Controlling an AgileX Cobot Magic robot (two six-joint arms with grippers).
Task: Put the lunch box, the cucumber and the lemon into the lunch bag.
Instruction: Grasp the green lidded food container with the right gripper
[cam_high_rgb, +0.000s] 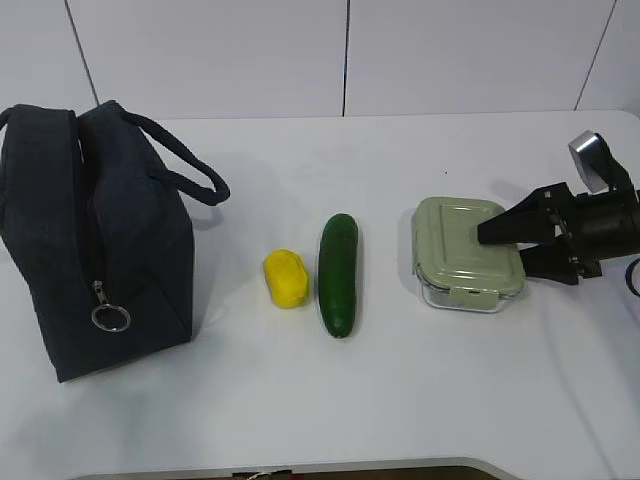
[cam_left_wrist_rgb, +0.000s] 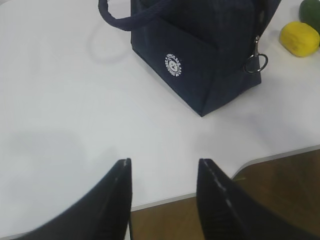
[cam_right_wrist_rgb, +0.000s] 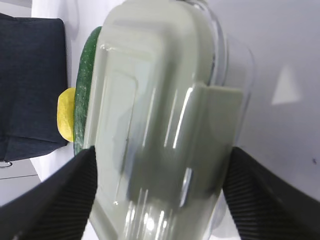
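The lunch box (cam_high_rgb: 455, 250), clear with a sage-green lid, sits on the white table at the right. My right gripper (cam_high_rgb: 503, 250) is open at the box's right end; in the right wrist view (cam_right_wrist_rgb: 162, 150) the lunch box (cam_right_wrist_rgb: 160, 100) fills the gap between the jaws. I cannot tell if they touch it. The cucumber (cam_high_rgb: 338, 272) and the lemon (cam_high_rgb: 286, 278) lie side by side mid-table. The navy lunch bag (cam_high_rgb: 95, 230) stands at the left, its ring pull hanging. My left gripper (cam_left_wrist_rgb: 165, 162) is open and empty, short of the bag (cam_left_wrist_rgb: 210, 55).
The table's front edge (cam_left_wrist_rgb: 215, 192) runs under my left gripper, with brown floor beyond. The bag's loop handle (cam_high_rgb: 195, 170) droops toward the lemon. The lemon (cam_left_wrist_rgb: 299, 38) and the cucumber's tip (cam_left_wrist_rgb: 311, 9) show right of the bag in the left wrist view.
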